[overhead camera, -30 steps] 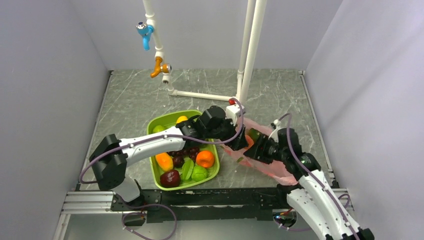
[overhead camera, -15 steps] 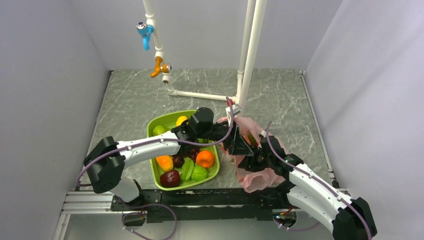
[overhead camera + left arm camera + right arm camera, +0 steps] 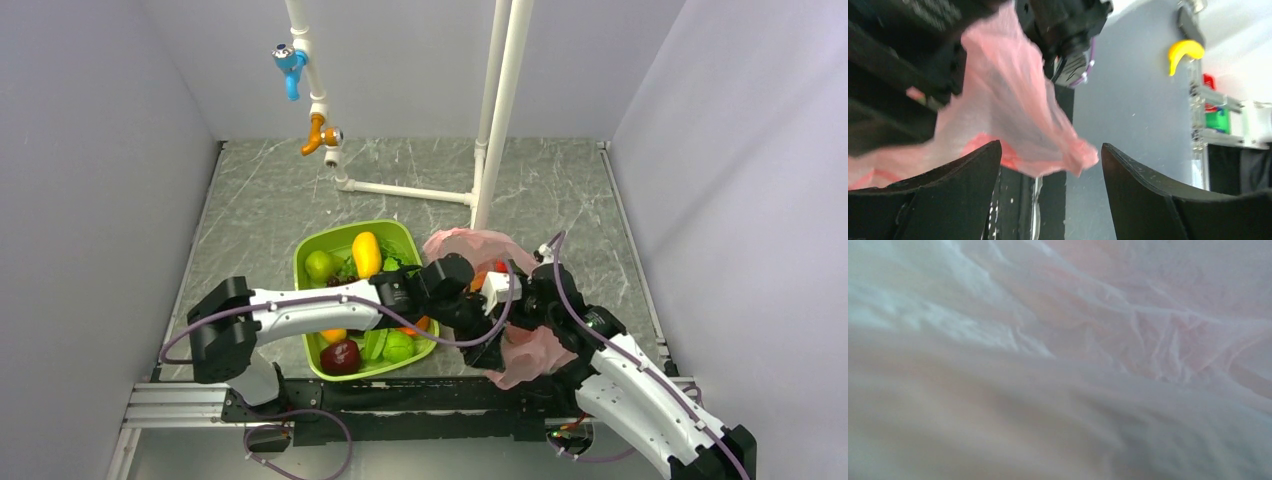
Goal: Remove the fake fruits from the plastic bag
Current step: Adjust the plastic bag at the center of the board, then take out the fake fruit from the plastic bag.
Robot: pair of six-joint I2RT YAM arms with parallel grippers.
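The pink plastic bag (image 3: 468, 246) is bunched up between my two arms, and a lower fold (image 3: 532, 356) hangs near the table's front edge. A small orange and red patch (image 3: 492, 272) shows at its mouth, probably the fake fruits; the rest is hidden. My left gripper (image 3: 488, 352) is raised beside the bag. In the left wrist view this left gripper (image 3: 1050, 146) is open, and a loose corner of the bag (image 3: 1013, 110) dangles just above its fingertips. My right gripper (image 3: 525, 305) is wrapped in the bag. Plastic (image 3: 1058, 340) fills the right wrist view and hides its fingers.
The green tray (image 3: 300, 262) left of the bag holds a yellow mango (image 3: 366, 253), a dark maroon apple (image 3: 340, 355) and other fruit, with my left arm crossing its front. A white pipe frame (image 3: 490, 150) with taps (image 3: 320, 133) stands behind. The table's front edge (image 3: 470, 378) is close.
My left arm has drawn back from the tray's far side to the front edge, uncovering the mango. The bag has been gathered up and pulled nearer, and the right arm has barely shifted.
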